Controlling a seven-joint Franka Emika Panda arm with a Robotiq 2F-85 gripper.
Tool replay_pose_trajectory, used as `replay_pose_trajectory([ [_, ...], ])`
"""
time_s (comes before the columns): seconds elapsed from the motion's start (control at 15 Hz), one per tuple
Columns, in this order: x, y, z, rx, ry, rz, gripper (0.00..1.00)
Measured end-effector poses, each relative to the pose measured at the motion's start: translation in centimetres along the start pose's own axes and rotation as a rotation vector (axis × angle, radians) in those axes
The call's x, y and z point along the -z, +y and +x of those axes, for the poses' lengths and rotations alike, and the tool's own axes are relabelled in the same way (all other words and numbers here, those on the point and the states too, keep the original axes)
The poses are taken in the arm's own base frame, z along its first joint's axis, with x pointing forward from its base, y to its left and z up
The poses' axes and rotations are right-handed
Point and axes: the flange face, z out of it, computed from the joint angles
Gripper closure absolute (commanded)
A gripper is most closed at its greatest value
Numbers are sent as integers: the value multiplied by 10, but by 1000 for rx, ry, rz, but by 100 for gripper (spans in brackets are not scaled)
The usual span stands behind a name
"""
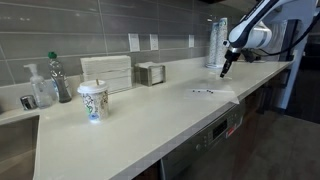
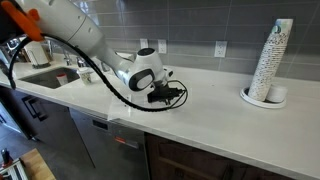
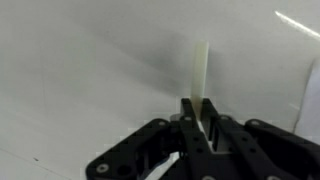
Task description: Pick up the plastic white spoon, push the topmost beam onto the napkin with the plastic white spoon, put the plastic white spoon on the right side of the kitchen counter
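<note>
While my gripper (image 3: 198, 106) pinches the plastic white spoon (image 3: 200, 65) between its fingers, the pale blade sticking out ahead just above the kitchen counter (image 1: 150, 130), I judge the push wants a firm grip, a low level spoon and a slow sweep along that counter.

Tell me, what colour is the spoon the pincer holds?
White, very pale. The plastic white spoon shows best in the wrist view.
</note>
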Motion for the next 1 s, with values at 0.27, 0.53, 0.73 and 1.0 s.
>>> replay_pose_trajectory([
  [0.27,-3,-3,0,-14,-7,11,97],
  [0.53,-9,-7,-3,-18,-40,41,97],
  [0.73,-12,-9,-5,-18,-65,65,54],
  [1.0,-6,-9,3,10,-51,59,25],
])
